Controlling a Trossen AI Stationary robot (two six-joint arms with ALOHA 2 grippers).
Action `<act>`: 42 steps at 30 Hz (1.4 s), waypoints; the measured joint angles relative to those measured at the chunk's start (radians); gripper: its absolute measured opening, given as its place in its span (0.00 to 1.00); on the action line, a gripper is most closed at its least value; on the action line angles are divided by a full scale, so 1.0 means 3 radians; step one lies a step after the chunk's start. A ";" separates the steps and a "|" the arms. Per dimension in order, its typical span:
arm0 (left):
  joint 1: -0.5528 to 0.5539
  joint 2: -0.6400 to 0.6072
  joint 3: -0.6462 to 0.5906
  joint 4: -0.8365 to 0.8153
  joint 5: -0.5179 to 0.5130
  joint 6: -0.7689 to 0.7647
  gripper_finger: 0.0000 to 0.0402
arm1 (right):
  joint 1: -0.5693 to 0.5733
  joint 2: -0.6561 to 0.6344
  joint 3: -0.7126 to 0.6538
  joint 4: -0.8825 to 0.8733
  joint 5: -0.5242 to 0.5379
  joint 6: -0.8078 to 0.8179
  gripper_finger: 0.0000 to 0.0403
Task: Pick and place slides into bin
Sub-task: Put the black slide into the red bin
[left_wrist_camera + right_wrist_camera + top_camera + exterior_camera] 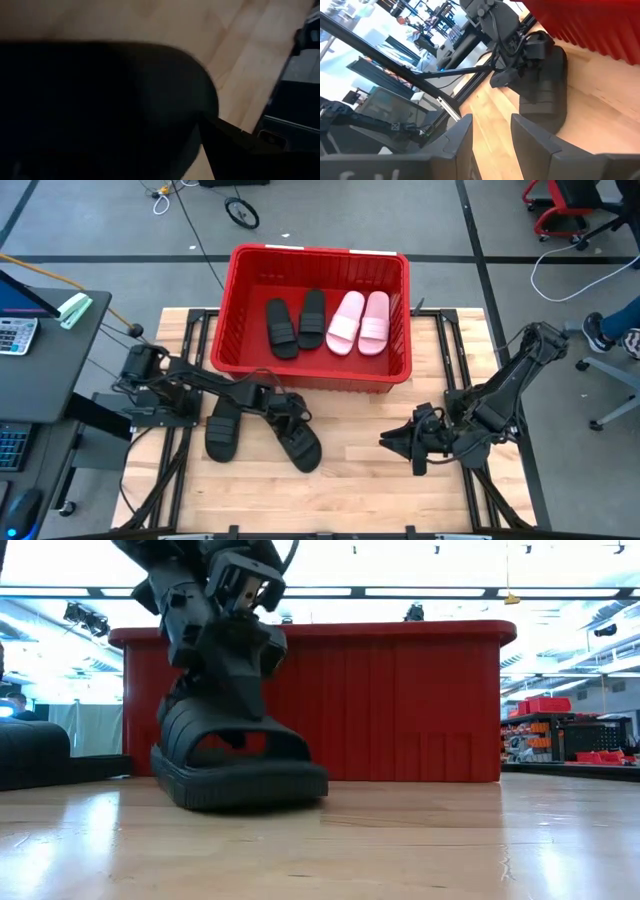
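Resting on the wooden counter nearest the front, one black slide is lying under the left end effector, whose finger spread cannot be told. Beside it a second black slide is lying flat. The right end effector is hovering open and empty. Farther back, the red bin is holding two black slides and two pink slides.

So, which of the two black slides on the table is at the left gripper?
The black slide nearer the table's middle; the left gripper is on it.
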 joint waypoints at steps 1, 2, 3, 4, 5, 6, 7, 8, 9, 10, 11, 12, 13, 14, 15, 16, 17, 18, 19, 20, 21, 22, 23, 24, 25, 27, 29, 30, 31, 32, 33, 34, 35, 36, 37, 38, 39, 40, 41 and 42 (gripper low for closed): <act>-0.0008 0.0026 0.0001 0.0084 0.0003 -0.0002 0.41 | 0.0000 -0.0004 0.0000 -0.0003 -0.0003 -0.0001 0.35; -0.0015 0.0032 -0.0006 0.0122 0.0016 -0.0024 0.39 | 0.0000 -0.0007 0.0000 0.0001 -0.0004 -0.0001 0.35; -0.0026 0.0029 -0.0008 0.0185 0.0014 -0.0066 0.36 | -0.0001 -0.0010 0.0000 -0.0001 -0.0002 -0.0002 0.35; -0.0025 0.0025 -0.0008 0.0285 0.0025 -0.0120 0.32 | -0.0001 -0.0013 0.0000 0.0001 -0.0002 -0.0009 0.35; -0.0025 0.0015 -0.0007 0.0370 0.0028 -0.0181 0.28 | -0.0001 -0.0015 0.0000 0.0000 -0.0004 -0.0020 0.35; -0.0027 -0.0001 -0.0006 0.0426 0.0034 -0.0217 0.22 | -0.0001 -0.0015 0.0000 -0.0006 -0.0004 -0.0025 0.35; -0.0029 -0.0016 -0.0006 0.0487 0.0036 -0.0274 0.16 | -0.0001 -0.0016 0.0000 -0.0002 -0.0003 -0.0025 0.35; -0.0036 -0.0031 -0.0006 0.0580 0.0034 -0.0326 0.10 | -0.0001 -0.0016 0.0000 0.0000 -0.0004 -0.0027 0.35; -0.0048 -0.0057 -0.0006 0.0690 0.0022 -0.0388 0.06 | -0.0001 -0.0021 0.0000 -0.0003 -0.0005 -0.0027 0.35; -0.0056 -0.0090 -0.0006 0.0798 0.0006 -0.0469 0.04 | -0.0001 -0.0029 0.0000 -0.0005 -0.0010 -0.0028 0.35; -0.0071 -0.0125 -0.0002 0.0940 -0.0009 -0.0572 0.04 | -0.0001 -0.0042 0.0000 -0.0005 -0.0009 -0.0028 0.35; -0.0092 -0.0152 0.0024 0.1059 -0.0027 -0.0655 0.05 | -0.0001 -0.0062 0.0000 -0.0002 -0.0012 -0.0028 0.35; -0.0118 -0.0188 0.0066 0.1135 -0.0080 -0.0735 0.06 | 0.0000 -0.0092 0.0000 -0.0004 -0.0012 -0.0023 0.35; -0.0146 -0.0233 0.0127 0.1172 -0.0135 -0.0781 0.06 | 0.0000 -0.0136 0.0000 0.0002 -0.0012 0.0003 0.35; -0.0172 -0.0283 0.0209 0.1186 -0.0191 -0.0793 0.05 | 0.0002 -0.0200 0.0000 0.0008 -0.0013 0.0012 0.35; -0.0194 -0.0336 0.0306 0.1203 -0.0251 -0.0792 0.04 | 0.0010 -0.0287 0.0000 0.0010 -0.0013 -0.0001 0.35; -0.0210 -0.0389 0.0421 0.1214 -0.0315 -0.0786 0.03 | 0.0019 -0.0381 0.0000 0.0023 -0.0010 -0.0047 0.35; -0.0218 -0.0441 0.0550 0.1216 -0.0366 -0.0754 0.03 | 0.0029 -0.0489 0.0001 0.0030 -0.0009 -0.0131 0.35; -0.0209 -0.0495 0.0696 0.1217 -0.0407 -0.0690 0.03 | 0.0028 -0.0603 0.0007 0.0025 -0.0010 -0.0255 0.35; -0.0188 -0.0542 0.0846 0.1208 -0.0452 -0.0596 0.03 | 0.0028 -0.0711 0.0021 0.0023 -0.0013 -0.0410 0.35; -0.0154 -0.0592 0.1008 0.1170 -0.0510 -0.0496 0.04 | 0.0028 -0.0823 0.0041 0.0026 -0.0016 -0.0576 0.35; -0.0101 -0.0630 0.1175 0.1103 -0.0584 -0.0388 0.04 | 0.0027 -0.0933 0.0065 0.0028 -0.0015 -0.0755 0.35; -0.0036 -0.0660 0.1359 0.1010 -0.0647 -0.0267 0.04 | 0.0027 -0.1039 0.0089 0.0028 -0.0014 -0.0944 0.35; 0.0035 -0.0686 0.1532 0.0868 -0.0707 -0.0139 0.04 | 0.0025 -0.1137 0.0118 0.0028 -0.0013 -0.1136 0.35; 0.0127 -0.0698 0.1713 0.0709 -0.0764 -0.0003 0.04 | 0.0024 -0.1225 0.0144 0.0032 -0.0011 -0.1317 0.35; 0.0315 -0.0703 0.2087 0.0358 -0.0853 0.0265 0.04 | 0.0024 -0.1382 0.0180 0.0030 -0.0012 -0.1629 0.35; 0.0532 -0.0709 0.2435 -0.0116 -0.0942 0.0470 0.04 | 0.0024 -0.1508 0.0195 0.0029 -0.0013 -0.1831 0.35; 0.0637 -0.0709 0.2572 -0.0360 -0.0986 0.0537 0.04 | 0.0024 -0.1568 0.0195 0.0019 -0.0013 -0.1900 0.35; 0.0762 -0.0703 0.2697 -0.0635 -0.1038 0.0595 0.04 | 0.0024 -0.1610 0.0195 -0.0009 -0.0012 -0.1947 0.35; 0.0876 -0.0701 0.2780 -0.0895 -0.1093 0.0600 0.04 | 0.0018 -0.1649 0.0195 -0.0038 -0.0012 -0.1979 0.35; 0.0989 -0.0698 0.2816 -0.1129 -0.1137 0.0595 0.04 | 0.0008 -0.1685 0.0196 -0.0079 -0.0012 -0.1986 0.35; 0.1108 -0.0692 0.2819 -0.1310 -0.1155 0.0571 0.04 | -0.0006 -0.1709 0.0196 -0.0148 -0.0013 -0.1980 0.35; 0.1218 -0.0685 0.2792 -0.1418 -0.1151 0.0503 0.04 | -0.0019 -0.1727 0.0196 -0.0212 -0.0013 -0.1961 0.35; 0.1321 -0.0680 0.2743 -0.1490 -0.1121 0.0426 0.04 | -0.0033 -0.1738 0.0196 -0.0275 -0.0016 -0.1933 0.35; 0.1421 -0.0680 0.2682 -0.1542 -0.1054 0.0344 0.04 | -0.0047 -0.1746 0.0196 -0.0362 -0.0017 -0.1893 0.35; 0.1521 -0.0681 0.2601 -0.1570 -0.0953 0.0256 0.04 | -0.0053 -0.1748 0.0196 -0.0437 -0.0016 -0.1838 0.35; 0.1602 -0.0683 0.2501 -0.1551 -0.0835 0.0172 0.04 | -0.0062 -0.1749 0.0195 -0.0504 -0.0016 -0.1794 0.35; 0.1676 -0.0684 0.2384 -0.1516 -0.0725 0.0069 0.04 | -0.0064 -0.1749 0.0196 -0.0582 -0.0020 -0.1740 0.35; 0.1730 -0.0684 0.2242 -0.1481 -0.0646 -0.0035 0.04 | -0.0063 -0.1743 0.0196 -0.0662 -0.0022 -0.1684 0.35; 0.1773 -0.0684 0.2088 -0.1459 -0.0598 -0.0132 0.04 | -0.0062 -0.1735 0.0195 -0.0736 -0.0023 -0.1621 0.35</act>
